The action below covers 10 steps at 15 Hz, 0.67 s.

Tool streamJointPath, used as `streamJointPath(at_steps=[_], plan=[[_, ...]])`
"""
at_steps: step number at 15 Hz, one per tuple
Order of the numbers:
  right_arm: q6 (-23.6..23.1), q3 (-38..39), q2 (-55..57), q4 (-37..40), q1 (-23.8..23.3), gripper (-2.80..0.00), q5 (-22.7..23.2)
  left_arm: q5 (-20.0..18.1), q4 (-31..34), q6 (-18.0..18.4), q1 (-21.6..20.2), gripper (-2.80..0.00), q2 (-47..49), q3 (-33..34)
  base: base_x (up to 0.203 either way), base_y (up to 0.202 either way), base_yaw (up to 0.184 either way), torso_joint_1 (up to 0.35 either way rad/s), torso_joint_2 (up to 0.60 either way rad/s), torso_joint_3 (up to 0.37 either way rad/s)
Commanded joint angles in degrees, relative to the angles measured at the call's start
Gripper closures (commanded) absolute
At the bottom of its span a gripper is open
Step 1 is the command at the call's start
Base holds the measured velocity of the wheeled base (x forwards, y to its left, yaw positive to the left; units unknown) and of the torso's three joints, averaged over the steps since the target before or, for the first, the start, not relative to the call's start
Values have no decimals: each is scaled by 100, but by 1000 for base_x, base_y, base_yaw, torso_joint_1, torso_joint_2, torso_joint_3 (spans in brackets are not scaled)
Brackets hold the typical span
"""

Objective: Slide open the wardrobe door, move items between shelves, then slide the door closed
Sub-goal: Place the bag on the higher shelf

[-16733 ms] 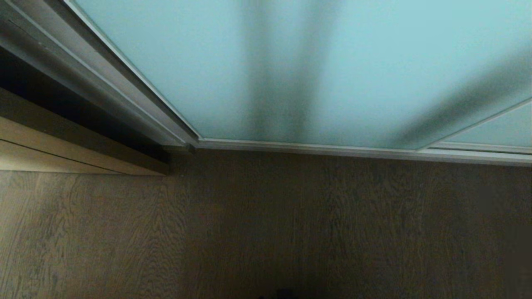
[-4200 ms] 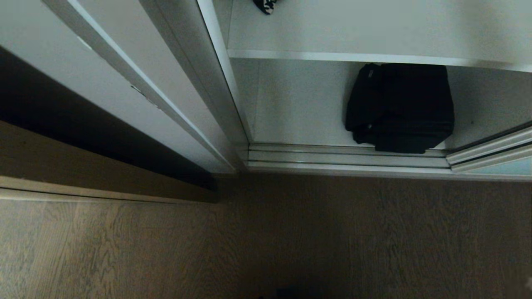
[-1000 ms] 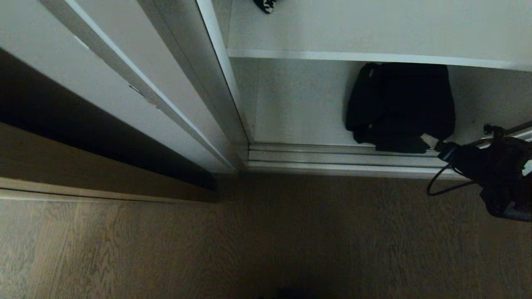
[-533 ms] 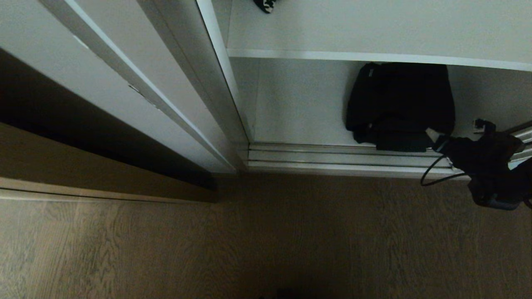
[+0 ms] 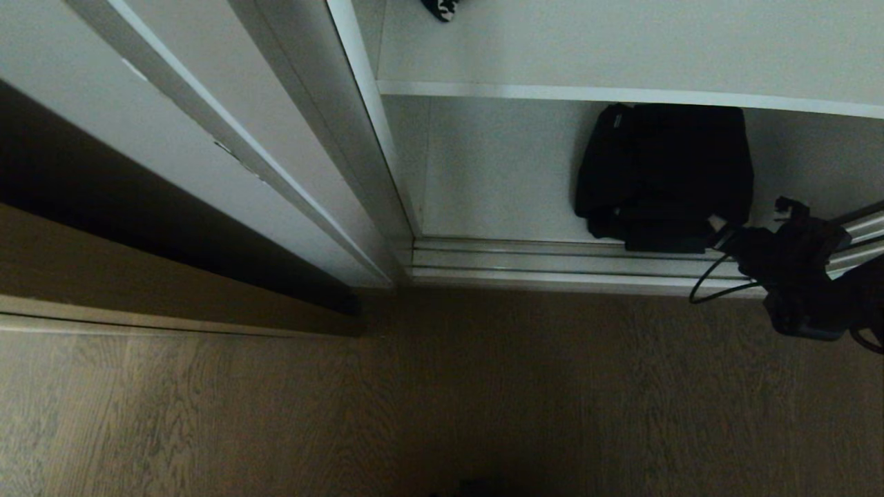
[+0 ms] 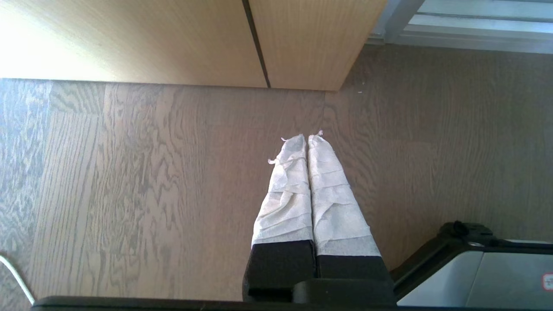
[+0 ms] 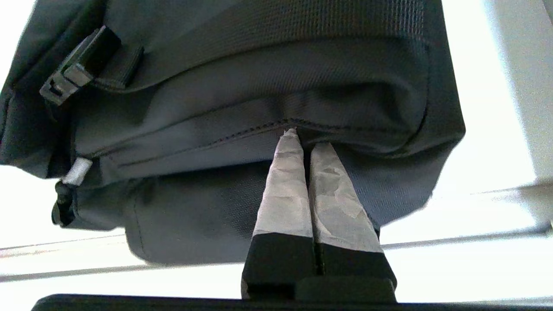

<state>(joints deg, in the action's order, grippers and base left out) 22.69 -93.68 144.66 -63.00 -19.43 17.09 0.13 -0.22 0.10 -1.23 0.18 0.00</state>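
Note:
The black bag lies on the lowest of the white shelves, near its front edge. A second shelf runs above it. My right gripper reaches in from the right to the bag's front right corner. In the right wrist view the right gripper is shut, its taped tips pinching a fold at the bag's seam. The sliding wardrobe door is pushed right, only its silver frame showing. My left gripper hangs shut over the floor.
The silver floor track runs along the wardrobe's front. The white wardrobe side wall and a tan wood-grain panel stand at the left. A small black-and-white thing lies on the upper shelf. Wood floor lies before the wardrobe.
The sliding door, shut at first, now stands open. Over the last second my right gripper has moved left to the bag's corner and its fingers have shut on the fabric.

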Motion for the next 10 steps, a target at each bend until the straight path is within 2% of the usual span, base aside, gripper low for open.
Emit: streamJointPath(at_steps=[1,4,6,9,10], plan=[[-35,428,-455,96,-6,0,0,4,-4,-1,0,0,8,0,0,0,0,0,0,0],[-269,681,-808,713,-17,0,-4,4,-4,-1,-8,0,8,0,0,0,0,0,0,0],[-274,599,-738,817,1,0,-22,4,-4,-1,-6,0,8,0,0,0,0,0,0,0],[-276,386,-778,1472,-7,0,-137,4,-4,-1,0,0,8,0,0,0,0,0,0,0],[-319,378,-773,1414,1,0,-231,4,-4,-1,0,0,8,0,0,0,0,0,0,0]])
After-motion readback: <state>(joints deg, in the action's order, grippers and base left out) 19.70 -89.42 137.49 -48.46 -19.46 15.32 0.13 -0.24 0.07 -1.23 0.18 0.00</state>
